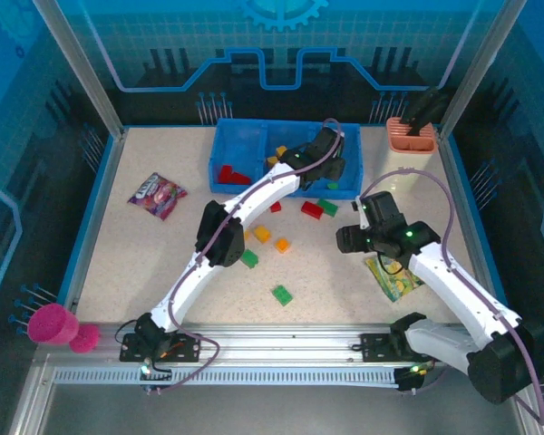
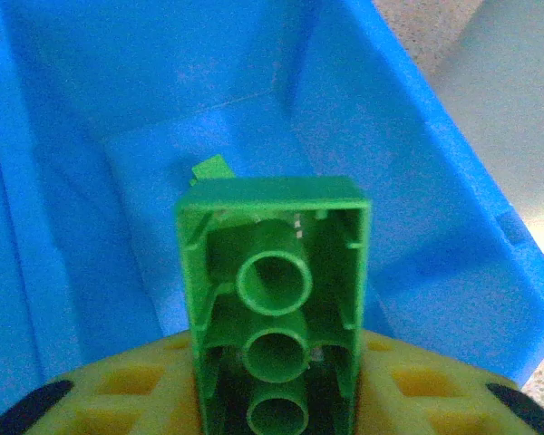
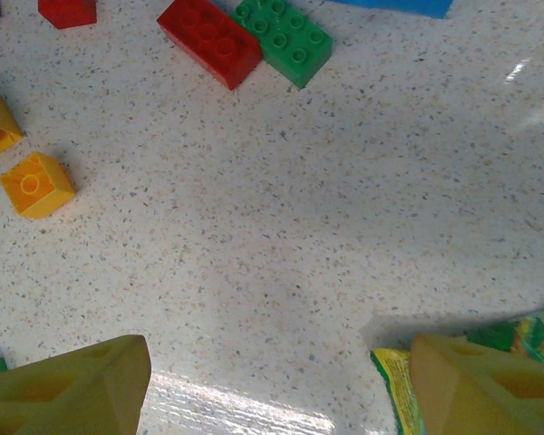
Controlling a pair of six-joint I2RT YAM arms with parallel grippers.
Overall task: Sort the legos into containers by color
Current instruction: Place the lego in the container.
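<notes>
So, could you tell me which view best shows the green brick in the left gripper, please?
The left wrist view: the green brick fills its centre, hollow underside facing the camera, between the yellow fingers. From overhead the left gripper covers it above the blue bin. The right wrist camera faces other bricks on the table.

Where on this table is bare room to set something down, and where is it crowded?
Free: the near-left stretch between the snack packet, the left arm and the front edge; the patch between the orange holder and the right arm. Crowded: the middle in front of the blue bin, with a red brick, a green brick and orange bricks.
</notes>
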